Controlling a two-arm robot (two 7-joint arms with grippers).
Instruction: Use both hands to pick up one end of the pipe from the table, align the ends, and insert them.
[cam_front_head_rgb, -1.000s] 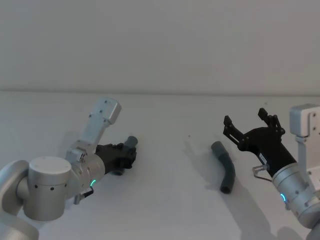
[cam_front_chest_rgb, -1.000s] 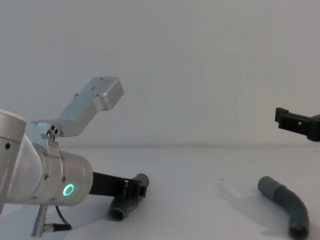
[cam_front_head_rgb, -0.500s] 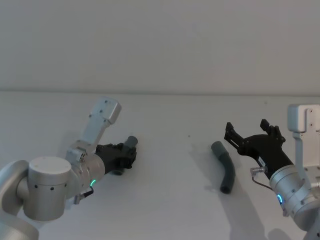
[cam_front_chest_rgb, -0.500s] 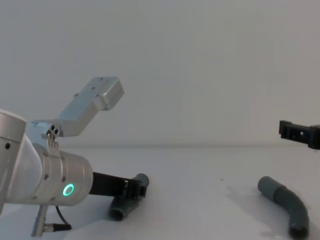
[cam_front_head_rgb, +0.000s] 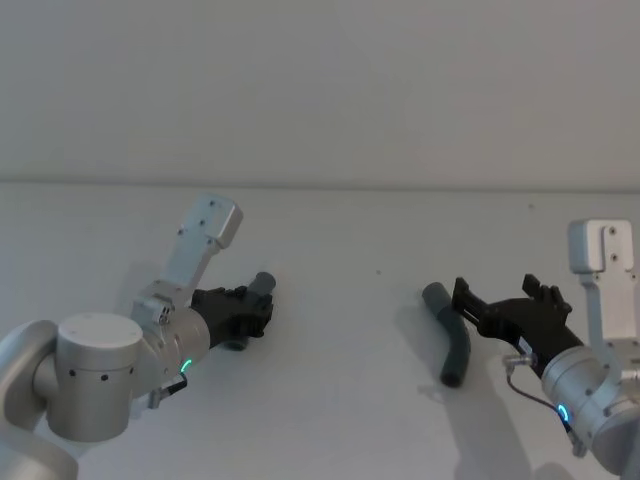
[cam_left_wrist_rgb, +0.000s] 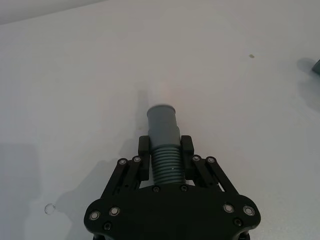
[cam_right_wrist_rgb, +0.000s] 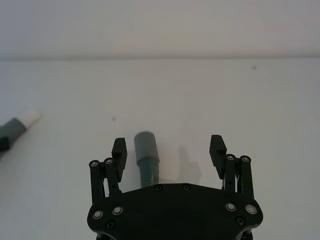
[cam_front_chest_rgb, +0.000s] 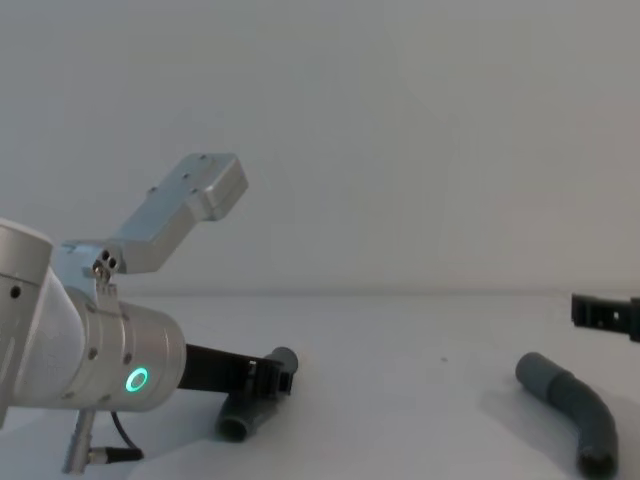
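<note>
Left gripper (cam_left_wrist_rgb: 165, 150) at 9 o'clock side of table (cam_front_head_rgb: 340, 420), clenched on ribbed part of left pipe (cam_left_wrist_rgb: 164, 167). Grey cuff (cam_left_wrist_rgb: 163, 120) sticks out past fingers and points to 1 o'clock in head view. Right pipe (cam_front_head_rgb: 455, 345) lies on table at 3 o'clock side, bent, fat end at 11 o'clock, thin end at 6 o'clock. Right gripper (cam_right_wrist_rgb: 168, 147) just at 3 o'clock of it, a bit above table, fingers spread wide, holding nothing. In right wrist view fat end sits between fingers, close to one, well apart from other.
</note>
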